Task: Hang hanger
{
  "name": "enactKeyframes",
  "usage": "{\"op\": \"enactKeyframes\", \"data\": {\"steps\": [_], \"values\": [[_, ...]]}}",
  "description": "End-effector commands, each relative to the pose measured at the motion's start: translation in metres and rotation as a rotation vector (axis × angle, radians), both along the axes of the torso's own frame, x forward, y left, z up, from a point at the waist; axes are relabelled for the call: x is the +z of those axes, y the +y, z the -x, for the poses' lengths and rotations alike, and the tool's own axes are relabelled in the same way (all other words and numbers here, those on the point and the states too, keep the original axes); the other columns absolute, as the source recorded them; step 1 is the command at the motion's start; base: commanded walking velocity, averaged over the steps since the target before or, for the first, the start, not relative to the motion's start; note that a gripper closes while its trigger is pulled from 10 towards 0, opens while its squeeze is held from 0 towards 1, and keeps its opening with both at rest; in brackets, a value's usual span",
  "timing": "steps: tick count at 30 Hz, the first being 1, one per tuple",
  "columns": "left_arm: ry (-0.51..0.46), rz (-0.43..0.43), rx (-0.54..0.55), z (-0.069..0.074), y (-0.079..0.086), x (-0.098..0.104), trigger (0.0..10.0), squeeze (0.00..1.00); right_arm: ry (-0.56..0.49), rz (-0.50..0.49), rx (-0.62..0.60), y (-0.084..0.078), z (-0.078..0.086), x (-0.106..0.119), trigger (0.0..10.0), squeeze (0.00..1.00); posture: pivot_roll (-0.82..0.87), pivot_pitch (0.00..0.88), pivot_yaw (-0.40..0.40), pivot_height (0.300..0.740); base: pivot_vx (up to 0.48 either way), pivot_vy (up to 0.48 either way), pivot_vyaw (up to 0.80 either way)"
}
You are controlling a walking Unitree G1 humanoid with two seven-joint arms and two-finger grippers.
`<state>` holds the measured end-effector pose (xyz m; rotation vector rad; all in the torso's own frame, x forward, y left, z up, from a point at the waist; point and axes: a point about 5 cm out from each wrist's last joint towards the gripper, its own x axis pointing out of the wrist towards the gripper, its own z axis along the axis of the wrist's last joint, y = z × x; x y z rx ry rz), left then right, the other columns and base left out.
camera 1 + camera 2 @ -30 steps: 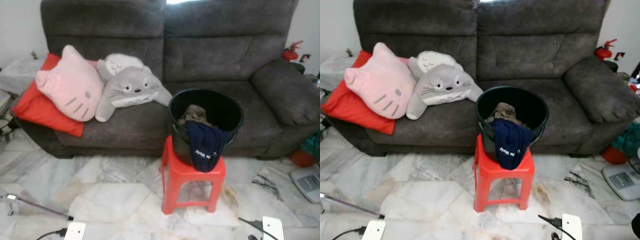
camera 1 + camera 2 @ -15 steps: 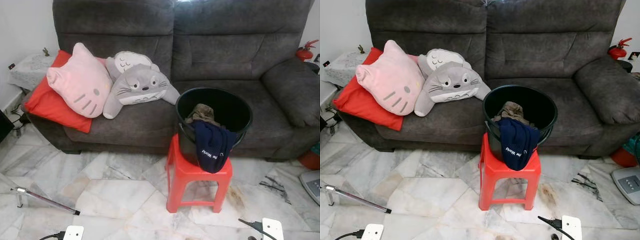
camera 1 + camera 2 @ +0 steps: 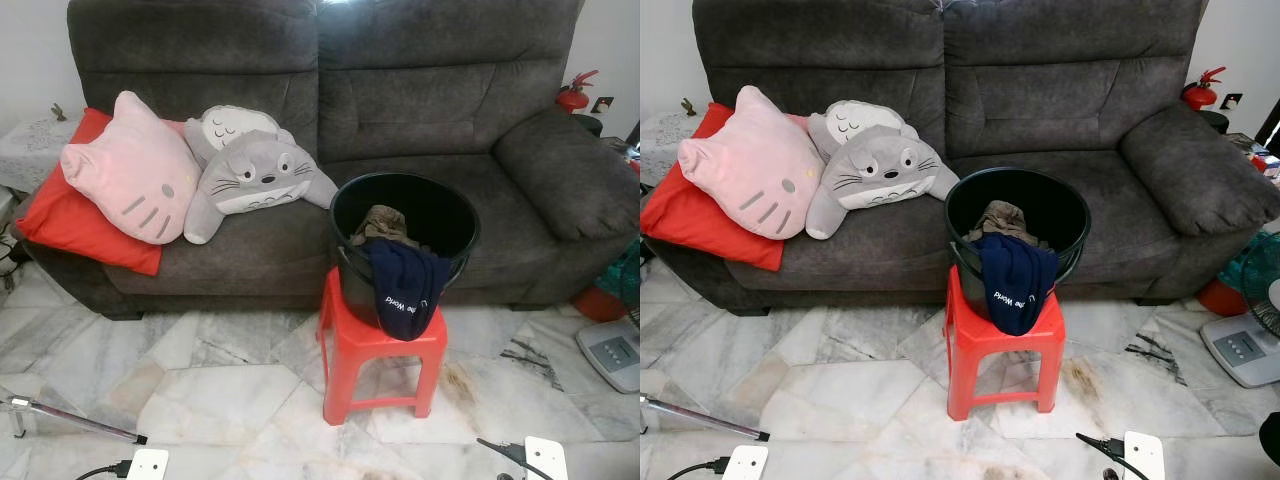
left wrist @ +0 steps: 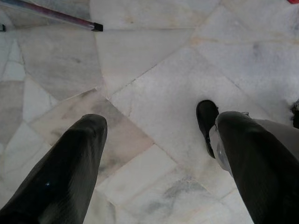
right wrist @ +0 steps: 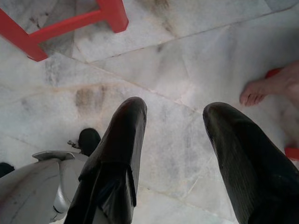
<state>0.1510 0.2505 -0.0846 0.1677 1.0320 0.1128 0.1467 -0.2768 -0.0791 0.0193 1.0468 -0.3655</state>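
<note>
A black bucket (image 3: 405,240) stands on a red plastic stool (image 3: 381,352) in front of a grey sofa (image 3: 330,110). Brownish clothes (image 3: 384,224) lie inside it, and a dark blue garment (image 3: 404,290) with white lettering hangs over its front rim. My left gripper (image 4: 159,158) hangs open over the marble floor with nothing between its fingers. My right gripper (image 5: 175,154) is also open and empty above the floor, close to the stool's legs (image 5: 60,25).
A pink cat cushion (image 3: 130,180), a grey plush (image 3: 250,180) and a red cushion (image 3: 80,220) lie on the sofa's left end. Power strips (image 3: 148,463) and cables, a metal rod (image 3: 70,420) and the base of a fan (image 3: 612,355) lie on the floor. A person's bare foot (image 5: 266,91) stands nearby.
The head camera has swung sideways, shifting the whole picture. The bucket, stool and cushions stay where they were.
</note>
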Motion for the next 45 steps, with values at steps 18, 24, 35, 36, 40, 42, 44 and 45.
{"op": "enactKeyframes", "data": {"steps": [18,24,35,36,40,42,44,45], "values": [[0.011,0.0,0.006,0.002,0.003,0.0,10.0,0.0,-0.009,0.001,-0.009,0.001,-0.002,0.0,10.0,0.0,-0.14,0.0,0.014,0.74,0.322,0.0,-0.14],[0.011,-0.014,0.001,0.002,0.003,0.0,10.0,0.0,-0.009,0.001,-0.008,0.002,-0.002,0.0,10.0,0.0,-0.14,0.0,0.015,0.74,0.279,0.0,0.0],[0.014,-0.018,-0.004,0.003,0.004,0.0,10.0,0.0,-0.07,0.031,0.038,0.001,-0.007,0.004,10.0,0.0,-0.16,0.0,0.011,0.74,0.0,0.0,0.0],[0.015,-0.018,-0.005,0.003,0.004,0.0,10.0,0.0,-0.083,0.037,0.036,0.001,-0.008,0.004,10.0,0.0,-0.16,0.0,0.011,0.74,0.0,0.0,0.0],[0.019,-0.019,-0.015,0.003,0.003,-0.001,10.0,0.0,-0.127,0.061,0.057,0.0,-0.011,0.007,10.0,0.0,-0.17,0.0,0.006,0.74,0.0,0.0,0.0],[0.019,-0.018,-0.014,0.004,0.003,-0.001,10.0,0.0,-0.145,0.064,0.05,0.0,-0.011,0.008,10.0,0.0,-0.18,0.0,0.005,0.74,0.0,0.0,0.0],[0.02,-0.02,-0.018,0.004,0.003,-0.001,10.0,0.0,-0.184,0.071,0.037,0.0,-0.013,0.01,10.0,0.0,-0.19,0.0,0.006,0.74,0.0,0.0,0.0],[0.02,-0.021,-0.019,0.004,0.003,-0.001,10.0,0.0,-0.198,0.074,0.031,-0.001,-0.013,0.01,10.0,0.0,-0.19,0.0,0.006,0.74,0.0,0.0,0.0]]}}
